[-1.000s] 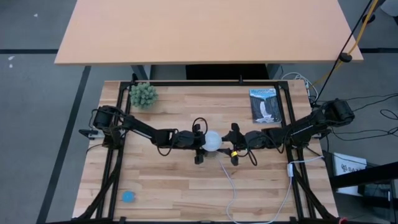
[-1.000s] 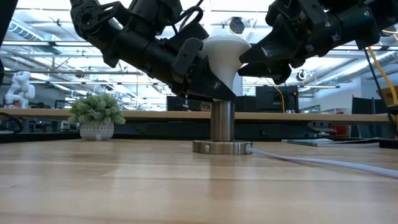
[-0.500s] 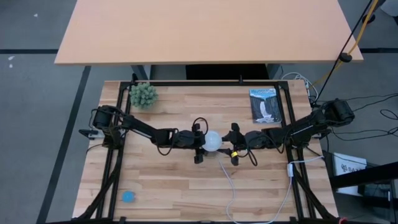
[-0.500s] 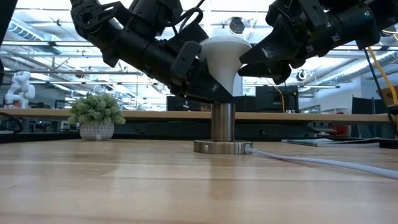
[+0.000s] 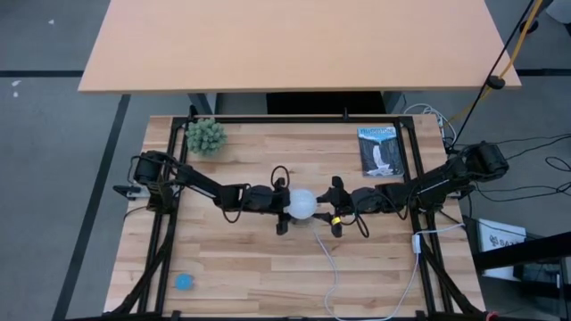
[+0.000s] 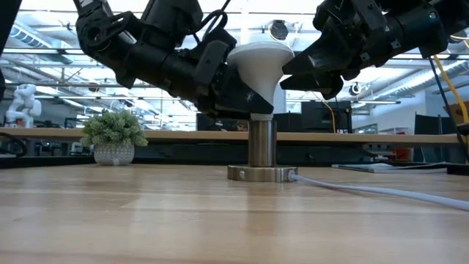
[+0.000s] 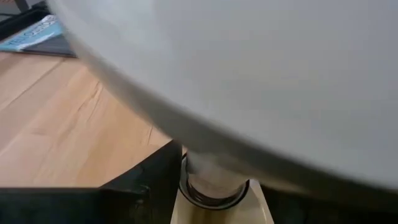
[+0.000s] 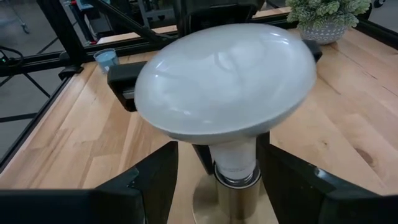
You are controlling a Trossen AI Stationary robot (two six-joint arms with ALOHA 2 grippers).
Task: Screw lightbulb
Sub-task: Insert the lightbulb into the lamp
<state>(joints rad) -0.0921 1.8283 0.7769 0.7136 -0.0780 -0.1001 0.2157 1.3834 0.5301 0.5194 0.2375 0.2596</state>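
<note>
Left end effector (image 5: 283,214) is around the lightbulb (image 5: 303,203), fingers part open either side of its neck just above the socket. Right end effector (image 8: 214,180) is sitting spread apart either side of the neck, not pinching, just under the globe. Bulb is standing upright in the socket at the middle of the desk (image 5: 259,267), cord (image 5: 330,267) running toward the front edge. Judgement: threading is underway; twisting should be about the bulb's vertical axis, light grip, no sideways push, or the base could cross-thread.
</note>
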